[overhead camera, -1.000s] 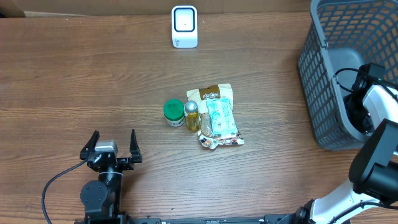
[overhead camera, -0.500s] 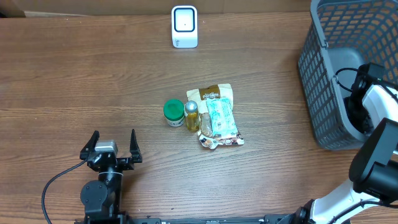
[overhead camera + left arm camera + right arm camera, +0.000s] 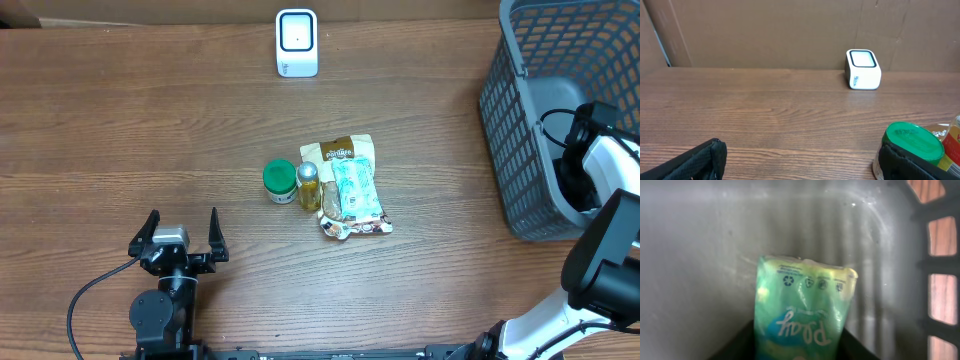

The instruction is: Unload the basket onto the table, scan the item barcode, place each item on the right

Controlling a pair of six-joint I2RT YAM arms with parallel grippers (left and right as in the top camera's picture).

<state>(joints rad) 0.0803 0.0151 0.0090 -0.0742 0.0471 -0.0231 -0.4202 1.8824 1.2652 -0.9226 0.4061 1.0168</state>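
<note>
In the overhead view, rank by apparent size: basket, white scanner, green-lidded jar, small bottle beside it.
1. basket
2. white scanner
3. green-lidded jar and small bottle: too close to rank; the jar looks wider, the bottle longer.

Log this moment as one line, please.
left jaws: open, empty; right jaws: closing on green plastic pouch inside grey mesh basket; white box scanner: untouched

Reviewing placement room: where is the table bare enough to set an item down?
Bare wood: the whole left, from scanner to left gripper, and a strip between packets and basket. Crowded: jar, bottle, packets bunched centrally. Basket holds a green pouch.
</note>
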